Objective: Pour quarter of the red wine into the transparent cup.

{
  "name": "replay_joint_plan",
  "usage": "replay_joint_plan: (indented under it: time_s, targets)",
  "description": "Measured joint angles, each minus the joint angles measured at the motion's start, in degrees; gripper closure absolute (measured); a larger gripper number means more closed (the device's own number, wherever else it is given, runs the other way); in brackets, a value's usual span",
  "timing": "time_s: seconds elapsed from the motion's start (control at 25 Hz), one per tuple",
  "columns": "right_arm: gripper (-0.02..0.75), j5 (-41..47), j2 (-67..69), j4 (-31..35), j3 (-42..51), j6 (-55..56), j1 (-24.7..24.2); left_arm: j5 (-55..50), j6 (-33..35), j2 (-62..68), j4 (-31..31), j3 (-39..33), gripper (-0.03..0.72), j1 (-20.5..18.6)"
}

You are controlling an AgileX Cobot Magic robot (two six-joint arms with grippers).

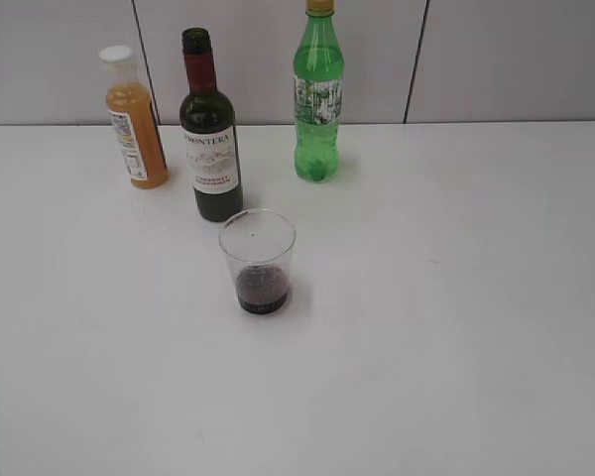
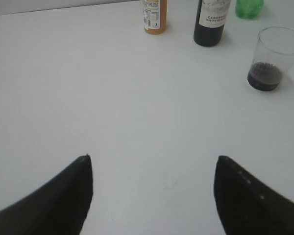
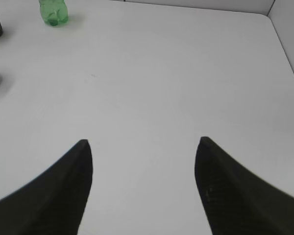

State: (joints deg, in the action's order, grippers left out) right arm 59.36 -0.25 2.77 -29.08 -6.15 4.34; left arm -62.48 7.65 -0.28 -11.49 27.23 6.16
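Observation:
The red wine bottle [image 1: 210, 139], dark glass with red neck foil and a white label, stands upright and uncapped at the back of the white table; its lower part shows in the left wrist view [image 2: 211, 22]. The transparent cup [image 1: 258, 260] stands just in front of it with dark red wine in its bottom, also seen in the left wrist view [image 2: 273, 58]. My left gripper [image 2: 153, 159] is open and empty, well back from both. My right gripper [image 3: 143, 142] is open and empty over bare table. Neither arm shows in the exterior view.
An orange juice bottle [image 1: 135, 119] with a white cap stands left of the wine bottle. A green soda bottle [image 1: 318, 94] stands to the right of it, also in the right wrist view [image 3: 54, 12]. A grey panelled wall [image 1: 516, 59] runs behind the table.

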Motion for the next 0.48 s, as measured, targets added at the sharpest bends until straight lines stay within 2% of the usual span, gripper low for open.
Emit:
replay_joint_plan:
  time_s: [0.48]
  targets:
    - [0.206,0.0,0.0,0.0,0.0,0.0,0.0,0.0,-0.1,0.0,0.0,0.0,0.104,0.0]
